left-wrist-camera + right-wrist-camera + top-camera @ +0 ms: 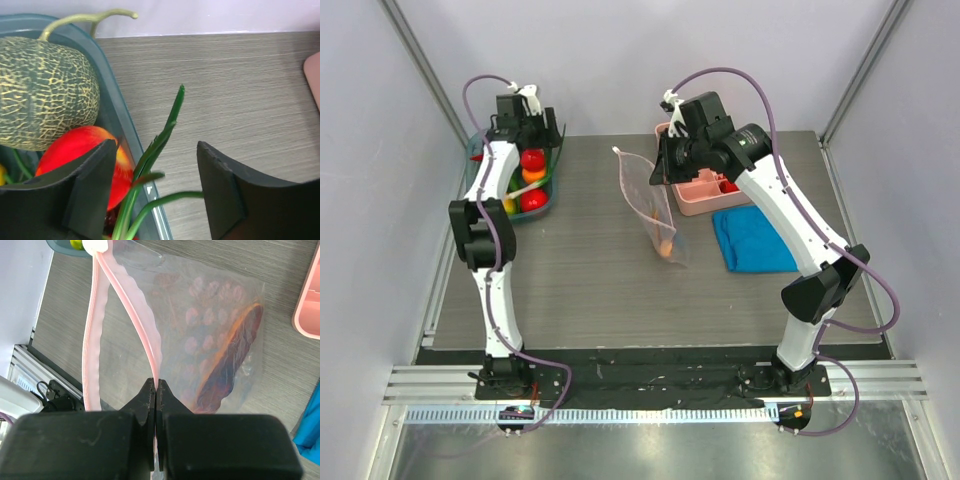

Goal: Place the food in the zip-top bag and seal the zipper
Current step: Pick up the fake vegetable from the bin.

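Observation:
The zip-top bag hangs in mid-table with its mouth open. My right gripper is shut on one side of the pink zipper, and the white slider sits at the strip's far end. A brown-orange sausage piece lies inside the bag. More food fills the teal bin at the back left: a netted melon, a red fruit and green stalks. My left gripper is open over the bin's rim, with the stalks rising between its fingers.
A pink divided tray stands just behind and to the right of the bag. A blue folded cloth lies in front of the tray. The side walls stand close to the bin and the cloth.

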Robot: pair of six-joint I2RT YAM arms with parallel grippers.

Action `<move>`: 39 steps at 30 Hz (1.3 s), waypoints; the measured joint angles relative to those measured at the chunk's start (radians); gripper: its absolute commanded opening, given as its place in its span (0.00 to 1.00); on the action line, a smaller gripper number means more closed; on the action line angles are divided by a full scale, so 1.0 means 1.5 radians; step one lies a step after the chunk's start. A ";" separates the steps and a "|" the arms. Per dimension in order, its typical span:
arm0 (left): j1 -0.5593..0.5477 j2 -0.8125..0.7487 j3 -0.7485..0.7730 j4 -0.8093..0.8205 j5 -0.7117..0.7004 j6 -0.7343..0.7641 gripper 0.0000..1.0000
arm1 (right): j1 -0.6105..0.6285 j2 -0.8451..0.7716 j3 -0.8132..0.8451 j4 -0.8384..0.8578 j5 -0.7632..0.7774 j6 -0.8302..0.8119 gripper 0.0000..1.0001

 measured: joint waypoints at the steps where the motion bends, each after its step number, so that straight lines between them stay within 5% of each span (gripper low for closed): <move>1: -0.001 0.009 0.004 0.003 -0.002 0.001 0.58 | 0.000 0.000 0.000 0.000 0.001 0.000 0.01; 6: -0.002 0.034 0.012 0.012 -0.005 0.001 0.28 | 0.000 0.000 0.000 0.000 0.004 0.000 0.01; 14: -0.002 0.029 0.016 0.021 0.003 -0.012 0.04 | -0.002 0.001 0.000 0.000 0.003 -0.001 0.01; 29: -0.002 -0.300 -0.057 0.060 0.128 -0.108 0.00 | -0.007 0.010 0.000 0.006 -0.110 -0.054 0.01; 39: -0.003 -0.427 -0.197 0.444 0.355 -0.424 0.00 | -0.008 0.010 -0.010 0.004 -0.287 -0.106 0.01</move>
